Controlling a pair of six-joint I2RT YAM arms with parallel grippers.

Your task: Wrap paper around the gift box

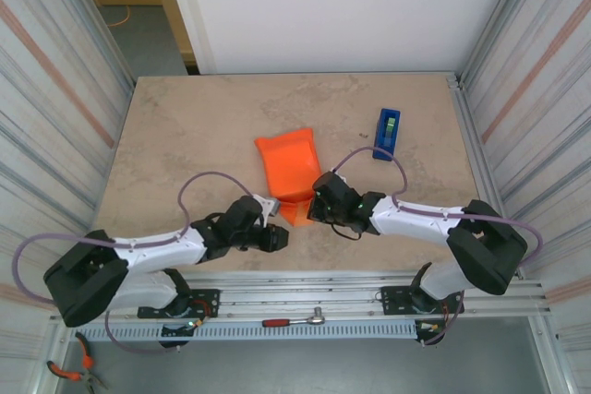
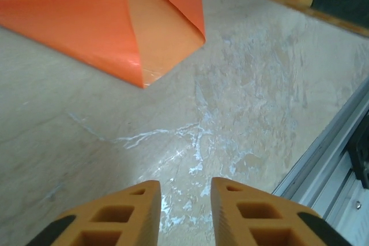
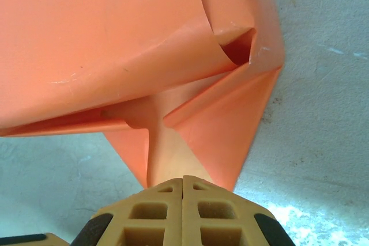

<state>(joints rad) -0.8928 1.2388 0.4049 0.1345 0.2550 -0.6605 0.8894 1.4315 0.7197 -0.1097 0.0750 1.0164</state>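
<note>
Folding the near end shut looks to be the step in hand. The thin, bright orange sheet of paper (image 1: 286, 161) lies folded into a bundle at the middle of the pale, marbled stone-look table (image 1: 175, 126). I take the small gift box to be inside it, fully covered. From the bundle's near end a triangular flap (image 3: 202, 136) runs out flat to a point. The right gripper (image 3: 183, 181) sits at that point with its fingers pressed tight together. From the wrist view I cannot tell whether the tip is nipped between them or merely pinned under them. The left gripper (image 2: 184, 191) hovers just beside it over bare table, a narrow gap between its fingers and nothing in it.

To do this well, the flap should be drawn up and over the bundle's end along its middle line. It needs to be taut enough to sharpen the side creases, yet handled gently, since thin paper tears at a pinch. The left gripper would best press down on the bundle so it cannot slide. The narrow blue plastic tape dispenser with its green roll (image 1: 388, 132) stands well apart to the far right, ready to fetch once the flap lies flat.
</note>
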